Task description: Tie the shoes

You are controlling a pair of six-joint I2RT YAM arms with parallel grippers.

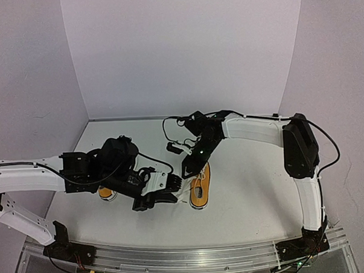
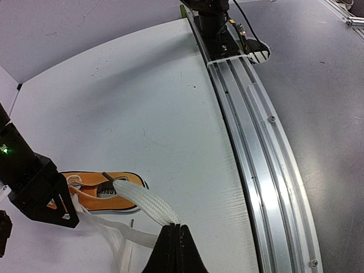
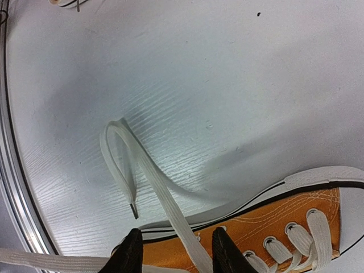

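Observation:
One orange-yellow shoe (image 1: 200, 185) with white laces lies mid-table, toe towards the back. My left gripper (image 1: 174, 186) is just left of it, shut on a white lace end (image 2: 142, 203); the left wrist view shows the jaws (image 2: 175, 228) pinched on the lace, with the shoe (image 2: 99, 190) beyond. My right gripper (image 1: 186, 169) hovers over the shoe's left side. It is open, and the other lace (image 3: 170, 210) runs between its fingertips (image 3: 129, 254), above the shoe's eyelets (image 3: 296, 236). That lace loops on the table (image 3: 120, 156). The second shoe (image 1: 106, 192) is mostly hidden under my left arm.
An aluminium rail (image 2: 256, 148) runs along the table's near edge, with the right arm's base (image 2: 215, 20) on it. White walls close the table at the back and both sides. The right arm's cable (image 1: 169, 122) loops above the shoe.

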